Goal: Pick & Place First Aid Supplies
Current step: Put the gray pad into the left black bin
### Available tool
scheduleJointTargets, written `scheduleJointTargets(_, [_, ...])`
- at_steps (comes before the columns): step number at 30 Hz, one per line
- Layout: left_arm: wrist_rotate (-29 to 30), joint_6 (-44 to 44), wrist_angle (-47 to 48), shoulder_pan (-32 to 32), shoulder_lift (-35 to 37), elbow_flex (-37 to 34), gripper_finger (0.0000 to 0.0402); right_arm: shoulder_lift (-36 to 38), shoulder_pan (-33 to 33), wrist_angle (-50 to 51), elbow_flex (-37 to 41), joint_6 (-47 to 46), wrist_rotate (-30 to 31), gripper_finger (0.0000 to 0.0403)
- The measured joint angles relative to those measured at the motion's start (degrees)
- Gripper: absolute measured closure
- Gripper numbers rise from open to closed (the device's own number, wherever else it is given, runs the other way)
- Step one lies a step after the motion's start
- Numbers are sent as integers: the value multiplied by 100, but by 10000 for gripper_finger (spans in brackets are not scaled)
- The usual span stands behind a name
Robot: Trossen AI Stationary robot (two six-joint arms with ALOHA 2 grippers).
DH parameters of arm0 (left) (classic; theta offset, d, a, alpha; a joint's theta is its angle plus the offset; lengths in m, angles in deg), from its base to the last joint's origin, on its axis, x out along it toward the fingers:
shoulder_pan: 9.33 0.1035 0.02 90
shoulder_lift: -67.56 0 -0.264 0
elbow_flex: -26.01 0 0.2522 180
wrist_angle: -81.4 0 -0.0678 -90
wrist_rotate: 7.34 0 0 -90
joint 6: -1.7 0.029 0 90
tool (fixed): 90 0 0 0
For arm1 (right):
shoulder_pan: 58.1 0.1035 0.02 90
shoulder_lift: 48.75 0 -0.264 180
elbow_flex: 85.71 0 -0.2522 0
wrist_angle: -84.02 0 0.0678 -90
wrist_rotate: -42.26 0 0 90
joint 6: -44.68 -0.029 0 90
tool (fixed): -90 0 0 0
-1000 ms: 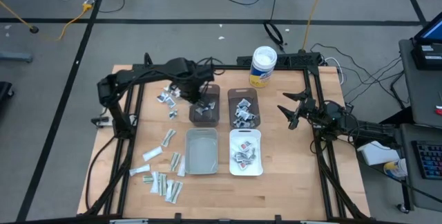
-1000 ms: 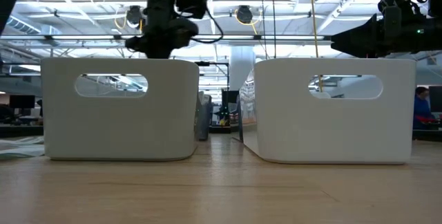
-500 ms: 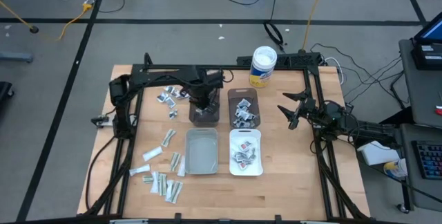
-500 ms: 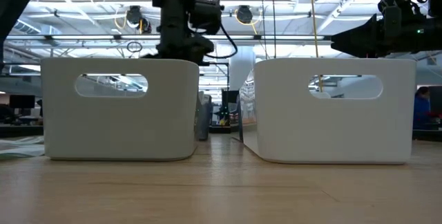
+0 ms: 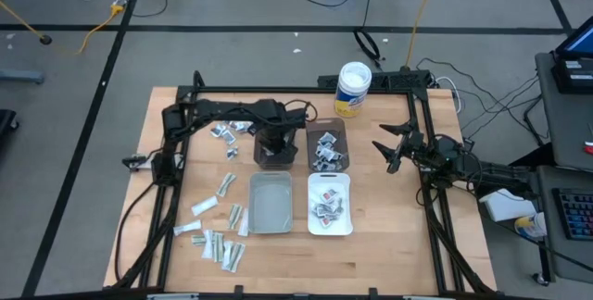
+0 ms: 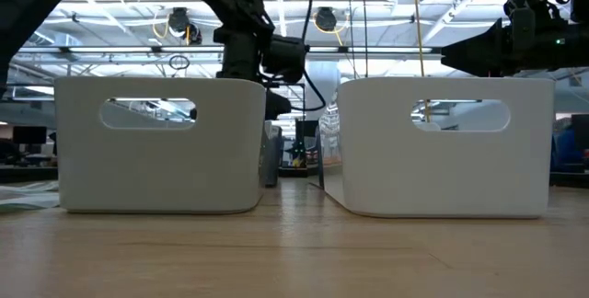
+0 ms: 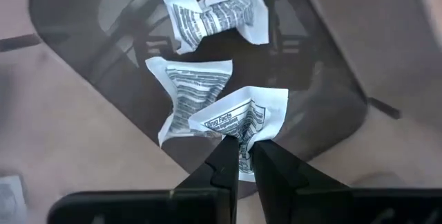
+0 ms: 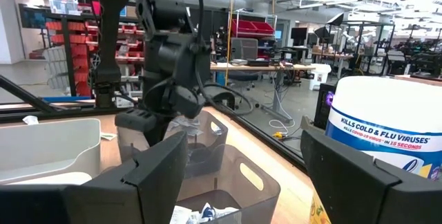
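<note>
Packets point(image 5: 220, 244) lie nearest the table's front edge, at about seven o'clock from the table's middle in the high view: pale, flat, longish strips scattered on the bare wood, some silver-grey. At six o'clock stand two bins side by side, a grey bin point(image 5: 270, 202) and a white bin point(image 5: 330, 205) which holds small flat packets with red marks. Beyond them, near the middle, sit two dark translucent bins. The right dark bin point(image 5: 326, 145) holds crumpled white packets. Over the left dark bin point(image 5: 274, 148) hangs the left gripper point(image 7: 239, 166), its fingers pinched narrow on a small white packet point(image 7: 243, 117). That packet is a creased, flat sealed square with fine black print, held just above the bin's floor. Two more crumpled printed packets point(image 7: 195, 90) lie on the bin's floor beneath it, one just beside the held one, the other farther in. At ten o'clock a small cluster of loose packets point(image 5: 225, 131) rests on the wood. At three o'clock, well apart from the bins, the right gripper point(image 5: 390, 149) waits with its fingers spread wide and holding nothing. Farthest, at twelve o'clock, stands a white round tub point(image 5: 353, 89) with a yellow label.
</note>
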Motion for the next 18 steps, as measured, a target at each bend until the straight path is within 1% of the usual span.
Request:
scheduleJointTargets(5, [8,220,4,-38,-11,0,359,1,1,0,0,-2,1,124])
scheduleJointTargets(8, [-41,505,-5,-46,21,0,338,0,-1,0,-1,0,0,124])
scheduleJointTargets(11, [-92,601,-8,-42,30,0,298,0,-1,0,0,-2,0,126])
scheduleJointTargets(15, [-176,633,-1,9,54,0,231,0,1,0,0,-1,0,125])
scheduleJointTargets(18, [-239,902,-2,36,117,33,187,0,-1,0,0,0,0,124])
